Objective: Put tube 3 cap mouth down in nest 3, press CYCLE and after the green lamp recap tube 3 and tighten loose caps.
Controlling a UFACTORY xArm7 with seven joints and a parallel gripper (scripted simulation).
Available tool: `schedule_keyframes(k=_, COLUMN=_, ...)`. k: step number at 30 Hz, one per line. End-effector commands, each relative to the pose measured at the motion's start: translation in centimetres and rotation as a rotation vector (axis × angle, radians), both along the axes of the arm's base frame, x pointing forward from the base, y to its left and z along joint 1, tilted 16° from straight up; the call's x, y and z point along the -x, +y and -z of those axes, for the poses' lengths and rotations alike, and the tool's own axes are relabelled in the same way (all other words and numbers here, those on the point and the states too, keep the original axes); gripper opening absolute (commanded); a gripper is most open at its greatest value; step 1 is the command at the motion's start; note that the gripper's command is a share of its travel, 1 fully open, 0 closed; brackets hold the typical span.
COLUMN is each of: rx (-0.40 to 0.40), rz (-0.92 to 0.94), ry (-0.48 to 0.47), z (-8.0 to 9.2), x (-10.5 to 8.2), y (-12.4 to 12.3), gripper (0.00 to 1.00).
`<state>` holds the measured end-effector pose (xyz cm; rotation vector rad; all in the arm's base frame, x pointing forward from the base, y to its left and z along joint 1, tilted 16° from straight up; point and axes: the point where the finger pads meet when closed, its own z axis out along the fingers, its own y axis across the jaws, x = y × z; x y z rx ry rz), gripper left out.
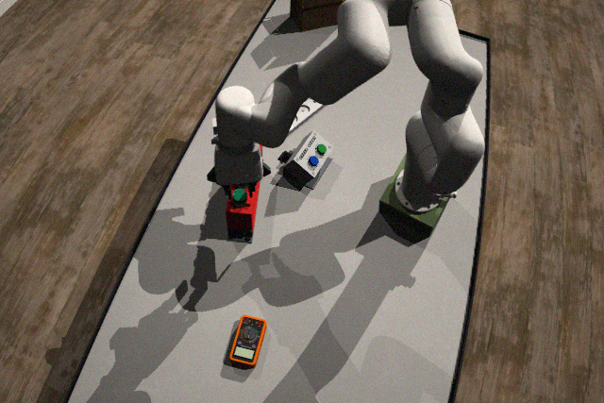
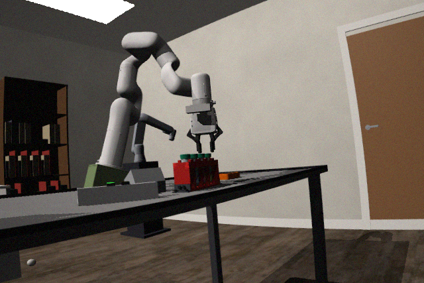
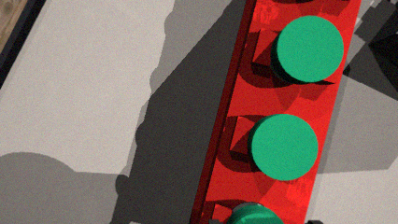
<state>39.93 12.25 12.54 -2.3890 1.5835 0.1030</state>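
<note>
The red decapping station (image 1: 240, 215) stands on the grey table with green caps on its tubes. In the side view, four caps (image 2: 195, 156) show on top of the station (image 2: 195, 173). My gripper (image 2: 205, 146) hangs upright a little above the caps, fingers apart, holding nothing. The wrist view looks straight down on the station (image 3: 243, 140) and shows two full caps (image 3: 309, 49) (image 3: 284, 147) and the edge of a third (image 3: 254, 216). From above, my wrist hides most caps; one cap (image 1: 239, 196) shows. The key housing (image 1: 310, 157) carries the blue key (image 1: 312, 160) and the green key (image 1: 321, 148).
The cap tray (image 2: 116, 192) shows a green lamp (image 2: 110, 183); from above, my arm hides most of it. An orange multimeter (image 1: 247, 341) lies near the front. A cardboard box (image 1: 317, 1) stands at the far end. My base (image 1: 414, 208) is at the right.
</note>
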Motion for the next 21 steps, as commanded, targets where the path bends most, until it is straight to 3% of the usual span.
schedule_keyframes(k=1, rx=-0.003, rz=0.001, ry=-0.005, z=0.40, x=-0.26, y=0.18, gripper=0.46)
schedule_keyframes(k=21, rx=-0.003, rz=0.001, ry=-0.005, z=1.03, x=-0.31, y=0.34, gripper=0.46)
